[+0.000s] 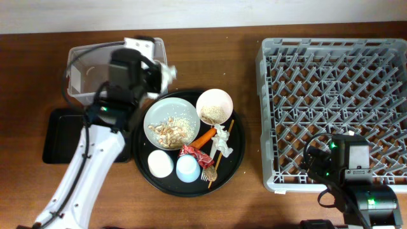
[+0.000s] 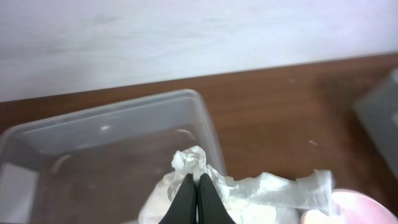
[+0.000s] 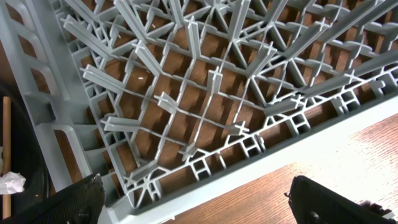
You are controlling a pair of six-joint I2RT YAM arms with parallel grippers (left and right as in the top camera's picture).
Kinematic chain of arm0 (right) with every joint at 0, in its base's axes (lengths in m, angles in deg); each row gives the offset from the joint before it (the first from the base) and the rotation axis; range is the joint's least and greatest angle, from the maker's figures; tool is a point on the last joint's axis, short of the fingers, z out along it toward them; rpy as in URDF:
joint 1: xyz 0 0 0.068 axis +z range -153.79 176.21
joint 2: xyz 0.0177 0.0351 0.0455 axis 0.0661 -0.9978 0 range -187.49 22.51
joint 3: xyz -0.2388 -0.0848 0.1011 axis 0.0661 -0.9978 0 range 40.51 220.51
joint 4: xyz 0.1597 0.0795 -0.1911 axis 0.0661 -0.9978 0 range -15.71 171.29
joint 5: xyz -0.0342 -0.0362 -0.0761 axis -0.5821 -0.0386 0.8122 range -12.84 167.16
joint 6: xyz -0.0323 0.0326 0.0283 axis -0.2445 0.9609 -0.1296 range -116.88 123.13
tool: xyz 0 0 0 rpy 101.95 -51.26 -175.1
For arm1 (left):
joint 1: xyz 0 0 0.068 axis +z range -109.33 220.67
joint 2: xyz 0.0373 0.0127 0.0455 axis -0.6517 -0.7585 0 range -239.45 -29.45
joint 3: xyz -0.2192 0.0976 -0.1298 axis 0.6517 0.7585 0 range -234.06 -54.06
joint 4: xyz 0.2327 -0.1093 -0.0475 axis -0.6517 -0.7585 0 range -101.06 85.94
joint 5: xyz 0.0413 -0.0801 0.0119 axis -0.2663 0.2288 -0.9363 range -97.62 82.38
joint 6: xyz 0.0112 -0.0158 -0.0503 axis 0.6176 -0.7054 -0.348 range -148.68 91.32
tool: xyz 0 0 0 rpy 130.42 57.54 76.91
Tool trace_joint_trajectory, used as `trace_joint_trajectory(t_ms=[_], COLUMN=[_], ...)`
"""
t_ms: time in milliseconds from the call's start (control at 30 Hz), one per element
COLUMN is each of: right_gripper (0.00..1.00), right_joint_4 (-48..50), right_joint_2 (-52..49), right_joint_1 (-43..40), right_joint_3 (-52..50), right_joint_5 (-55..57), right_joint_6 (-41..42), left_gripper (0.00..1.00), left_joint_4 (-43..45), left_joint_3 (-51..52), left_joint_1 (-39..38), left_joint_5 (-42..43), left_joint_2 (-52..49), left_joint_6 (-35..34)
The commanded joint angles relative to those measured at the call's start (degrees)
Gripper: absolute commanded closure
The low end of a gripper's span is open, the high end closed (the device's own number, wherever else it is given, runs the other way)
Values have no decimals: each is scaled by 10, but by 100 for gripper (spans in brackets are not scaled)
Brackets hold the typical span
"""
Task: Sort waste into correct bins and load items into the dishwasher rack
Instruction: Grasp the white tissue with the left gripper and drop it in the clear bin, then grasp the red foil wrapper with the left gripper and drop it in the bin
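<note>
My left gripper [image 1: 158, 74] is shut on a crumpled white napkin [image 1: 169, 71] beside the right end of the clear tub [image 1: 86, 60]. In the left wrist view the shut fingers [image 2: 198, 182] pinch the napkin [image 2: 267, 193] at the tub's corner [image 2: 112, 143]. The shallow black tray [image 1: 60, 135] lies left of the arm. The plate [image 1: 170, 122] holds beige scraps. Near it are the bowl [image 1: 214, 105], white cup [image 1: 160, 163], blue cup [image 1: 188, 168], red wrapper [image 1: 194, 154], carrot [image 1: 204, 137], a second napkin [image 1: 223, 144] and chopsticks [image 1: 226, 141]. My right gripper [image 1: 346, 156] is open and empty over the dishwasher rack's [image 1: 331, 76] front edge [image 3: 205, 180].
All the dishes and waste sit on a big round black tray [image 1: 143, 166] at the table's middle. Bare wooden table lies between this tray and the rack. A pale wall runs along the table's far edge [image 2: 186, 37].
</note>
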Motion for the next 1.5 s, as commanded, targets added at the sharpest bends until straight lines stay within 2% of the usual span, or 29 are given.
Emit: trace_joint_trajectory(t_ms=[0,133,167,200,233,333,400,500,533,600,767,933,967,1000,1033,1100,1167,1233,1333,1467], right_gripper=[2,2,2,2,2,2,2,1,2,2,2,2,2,2,2,2,1,2,2,2], right_joint_4=[2,1,1,1,2,2,2,2,2,2,2,2,2,2,2,2,2,2,2,2], right_joint_2=[0,0,0,0,0,0,0,0,0,0,0,0,0,0,0,0,0,0,0,0], right_joint_1=[3,3,3,3,3,3,3,3,3,3,3,3,3,3,3,3,3,3,3,3], right_joint_3=[10,10,10,10,10,10,10,10,10,10,10,10,10,10,10,10,10,10,10,10], right_joint_5=[11,11,11,11,11,11,11,9,9,8,-2,-2,-2,-2,-2,-2,-2,-2,-2,-2], right_joint_6=[4,4,4,4,4,4,4,4,4,4,4,4,4,4,4,4,4,4,4,4], left_gripper=[99,99,91,45,21,1,1,1,1,1,1,4,11,35,53,54,59,70,98,100], left_joint_4=[62,137,147,158,159,124,-9,-228,-270,-315,-330,-346,-346,-346,-348,-352,-358,-358,-357,-356], left_joint_3=[-5,-5,-5,-5,-5,-5,-5,-5,-2,10,25,25,25,25,25,25,25,25,25,12], left_joint_1=[55,92,93,93,93,88,59,0,-15,-46,-112,-134,-134,-134,-134,-134,-134,-134,-134,-134], left_joint_5=[-8,-8,-8,-8,-7,41,137,208,219,220,223,223,223,223,223,223,223,222,222,192], left_joint_2=[-58,-149,-159,-166,-167,-132,-62,-37,-43,-61,-127,-175,-175,-175,-175,-175,-175,-175,-175,-175], left_joint_6=[3,3,3,3,3,3,2,-12,-36,-36,-36,-36,-36,-36,-36,-36,-36,-36,-36,-36])
